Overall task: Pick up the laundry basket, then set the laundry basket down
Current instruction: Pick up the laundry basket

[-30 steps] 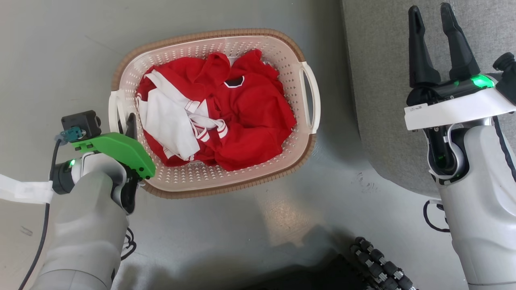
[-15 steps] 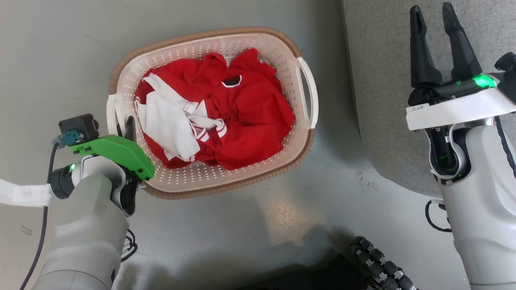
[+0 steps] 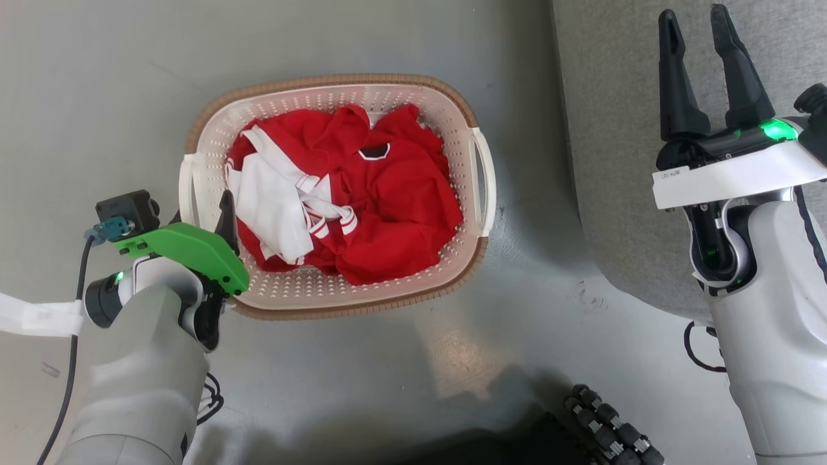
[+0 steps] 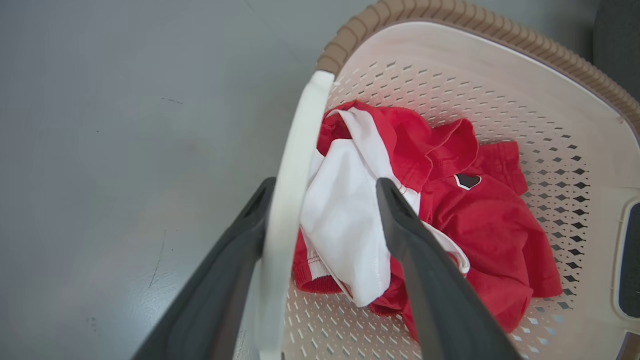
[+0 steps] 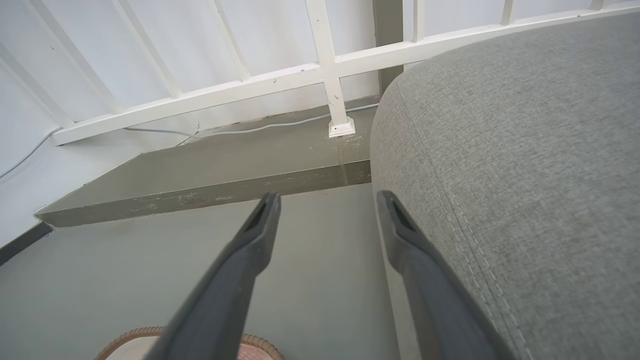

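Grey floor lies underneath. At the left, the left gripper is spread astride the white handle (just beside its outer finger) of the laundry basket, which stands near a grey cushion. At the far right, the right gripper hangs spread over that cushion.

Your left forearm comes in from the lower left of the head view and angles up and inward. A green wrist cover sits on top of it, with the small black wrist camera just beside. Your left gripper tips steeply down, its two dark fingers spread well apart. Your right forearm stands nearly upright at the lower right. Your right gripper points up the view, its fingers parted with nothing between them.
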Robot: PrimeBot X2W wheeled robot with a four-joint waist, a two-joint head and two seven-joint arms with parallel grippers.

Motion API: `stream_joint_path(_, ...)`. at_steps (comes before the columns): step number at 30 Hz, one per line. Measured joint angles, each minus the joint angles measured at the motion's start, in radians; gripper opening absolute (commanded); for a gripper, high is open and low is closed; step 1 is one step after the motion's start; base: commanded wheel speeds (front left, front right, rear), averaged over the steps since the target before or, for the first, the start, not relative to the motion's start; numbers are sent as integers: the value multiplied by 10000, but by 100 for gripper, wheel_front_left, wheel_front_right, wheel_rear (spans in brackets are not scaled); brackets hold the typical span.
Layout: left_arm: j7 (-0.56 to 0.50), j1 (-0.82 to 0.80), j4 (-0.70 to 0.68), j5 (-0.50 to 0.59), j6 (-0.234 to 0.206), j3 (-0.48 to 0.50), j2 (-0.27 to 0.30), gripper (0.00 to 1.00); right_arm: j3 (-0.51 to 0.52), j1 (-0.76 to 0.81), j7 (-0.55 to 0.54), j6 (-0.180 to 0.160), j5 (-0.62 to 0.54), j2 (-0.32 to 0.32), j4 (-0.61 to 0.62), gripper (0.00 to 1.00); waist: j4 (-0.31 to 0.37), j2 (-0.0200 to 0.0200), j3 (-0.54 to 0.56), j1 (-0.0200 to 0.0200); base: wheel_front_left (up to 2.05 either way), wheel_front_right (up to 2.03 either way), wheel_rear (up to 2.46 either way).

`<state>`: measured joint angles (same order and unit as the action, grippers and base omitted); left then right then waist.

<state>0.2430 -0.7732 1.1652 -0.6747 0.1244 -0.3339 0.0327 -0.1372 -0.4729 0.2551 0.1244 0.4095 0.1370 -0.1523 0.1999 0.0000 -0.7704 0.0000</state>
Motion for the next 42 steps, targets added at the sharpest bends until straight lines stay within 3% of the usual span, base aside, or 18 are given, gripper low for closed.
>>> stream_joint_path(16, 56, 466, -238, 63, 0, -439, -2, 100, 13, 198, 0, 0, -81, -65, -347, 100, -85, 0, 1300, 0, 0, 0, 0)
stream_joint_path(25, 59, 596, -1630, 318, 0, -330, -25, 100, 267, 737, 0, 0, -178, -46, -570, 100, -269, 0, 2221, 0, 0, 0, 0)
stream_joint_path(42, 86, 2252, -4217, 1379, 0, 259, 86, 100, 399, 1837, 0, 0, -504, -61, -803, 100, -946, 1, 4415, 0, 0, 0, 0)
